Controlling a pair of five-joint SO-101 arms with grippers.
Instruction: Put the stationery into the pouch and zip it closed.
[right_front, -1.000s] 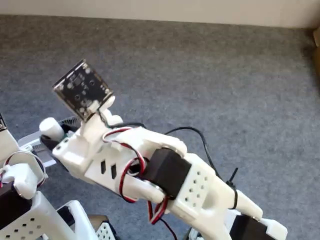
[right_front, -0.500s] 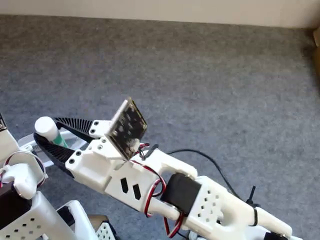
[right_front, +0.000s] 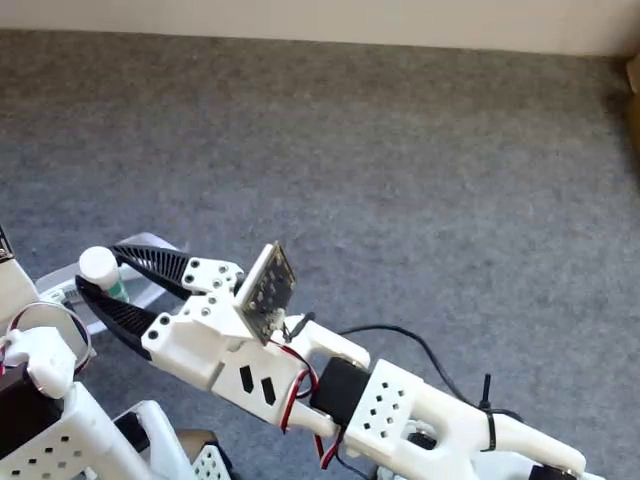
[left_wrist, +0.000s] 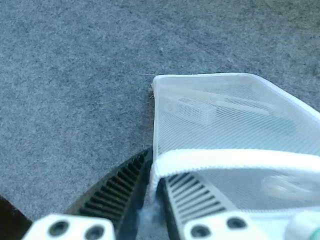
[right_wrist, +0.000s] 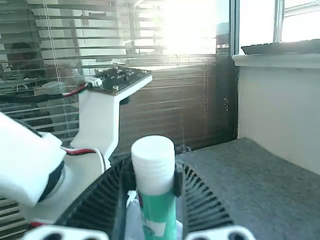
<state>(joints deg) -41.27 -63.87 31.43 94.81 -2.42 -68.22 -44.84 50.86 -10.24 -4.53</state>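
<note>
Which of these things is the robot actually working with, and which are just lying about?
Part of the job:
- glue stick, held in the right hand
- mesh pouch, its edge pinched by the left hand
- white stationery pieces already inside the pouch

Just there:
- grey carpet-like surface
- window blinds in the room behind
</note>
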